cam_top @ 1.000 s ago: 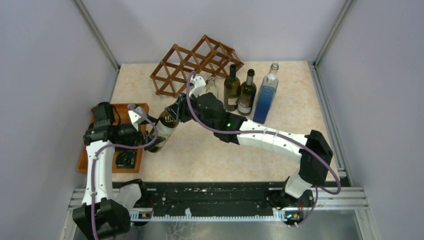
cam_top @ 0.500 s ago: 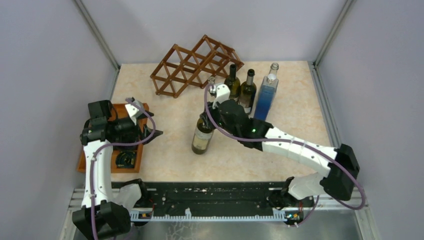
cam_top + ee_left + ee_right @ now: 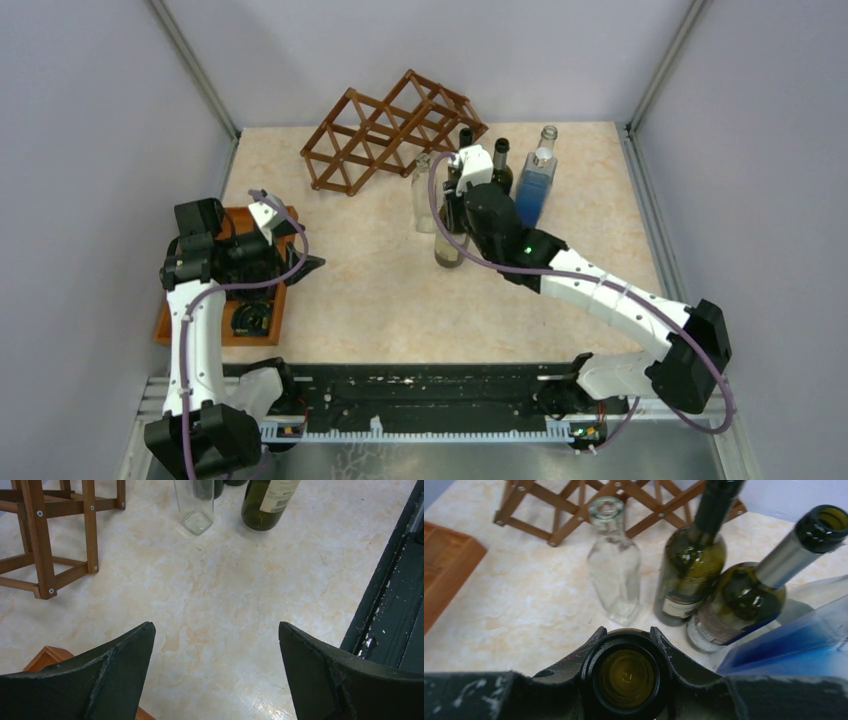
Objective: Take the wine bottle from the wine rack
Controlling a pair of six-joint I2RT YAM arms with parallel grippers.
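The wine bottle was dark olive-green glass with a pale label on its belly and an open, uncorked mouth. It stood off the wine rack, out on the marbled desk in front of the rack's right end and just beside a clear glass bottle. It was close to upright. I could not tell whether its base was resting on the desk or was just above it.

The right arm reached in from the near right, and its jaws were pinched around the bottle's neck just under the lip. Behind them stood two more dark green bottles and a blue bottle, close together.

The left arm hung over the orange-brown tray at the desk's left edge. Its jaws were spread wide, gripping nothing and pointing across the bare desk toward the bottles.
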